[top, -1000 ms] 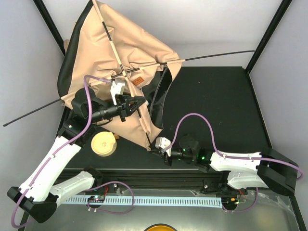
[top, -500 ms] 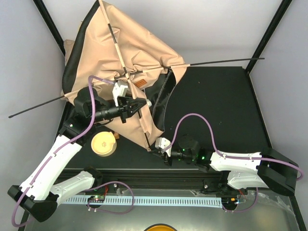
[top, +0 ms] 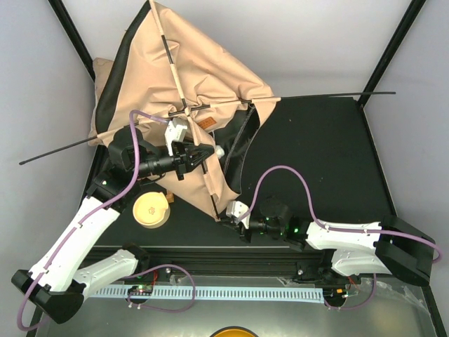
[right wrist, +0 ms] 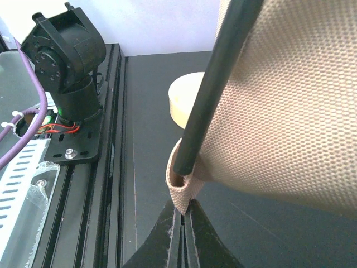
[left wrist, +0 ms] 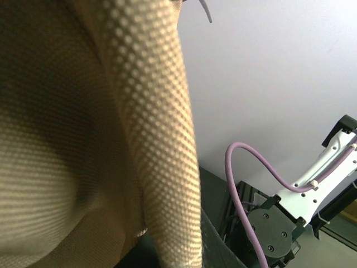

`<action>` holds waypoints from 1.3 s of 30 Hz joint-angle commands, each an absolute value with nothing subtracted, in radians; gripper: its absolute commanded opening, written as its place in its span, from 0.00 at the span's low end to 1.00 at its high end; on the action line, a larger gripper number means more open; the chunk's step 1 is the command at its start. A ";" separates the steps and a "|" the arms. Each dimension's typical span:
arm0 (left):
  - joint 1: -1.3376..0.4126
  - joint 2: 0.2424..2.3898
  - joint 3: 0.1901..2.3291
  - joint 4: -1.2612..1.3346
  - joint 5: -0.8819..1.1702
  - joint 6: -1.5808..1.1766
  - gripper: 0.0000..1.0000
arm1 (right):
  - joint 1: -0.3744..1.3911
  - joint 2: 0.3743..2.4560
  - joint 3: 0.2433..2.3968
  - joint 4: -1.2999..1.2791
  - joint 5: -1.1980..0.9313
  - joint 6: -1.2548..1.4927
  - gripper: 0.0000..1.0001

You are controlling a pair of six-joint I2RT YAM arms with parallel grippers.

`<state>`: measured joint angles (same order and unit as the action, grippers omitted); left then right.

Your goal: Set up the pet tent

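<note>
The pet tent (top: 203,70) is a tan canvas sheet with black lining, tilted up at the back left. Its thin black poles (top: 330,95) cross near a brown label (top: 205,124); one pole sticks out far to both sides. My left gripper (top: 208,154) is closed on the tent's middle, on the fabric along a pole. In the left wrist view a tan fold (left wrist: 156,139) fills the left side and the fingers are hidden. My right gripper (right wrist: 184,223) is shut on the tent's corner webbing loop (right wrist: 181,187), where a pole end (right wrist: 215,95) sits; the right gripper also shows in the top view (top: 224,219).
A round tan disc (top: 152,209) lies on the black table by the left arm, also in the right wrist view (right wrist: 187,97). A beige cushion (top: 98,70) peeks out behind the tent. Black frame posts (top: 393,49) stand at the back corners. The left arm's base (right wrist: 67,56) sits near the rail.
The tent and its long pole have shifted right and slightly down. My left gripper has moved a little right with the fabric. The right gripper has held still.
</note>
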<state>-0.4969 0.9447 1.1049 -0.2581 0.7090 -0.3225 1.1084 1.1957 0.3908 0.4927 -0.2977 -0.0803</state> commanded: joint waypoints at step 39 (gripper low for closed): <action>-0.773 0.799 0.446 0.265 0.168 -0.157 0.02 | 1.106 1.523 0.329 0.838 -0.122 0.056 0.04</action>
<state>-0.7261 0.8104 0.5495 0.1360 0.3405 -0.2153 1.1084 1.4982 0.3115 0.6052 -0.1989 0.0483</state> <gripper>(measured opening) 0.044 0.039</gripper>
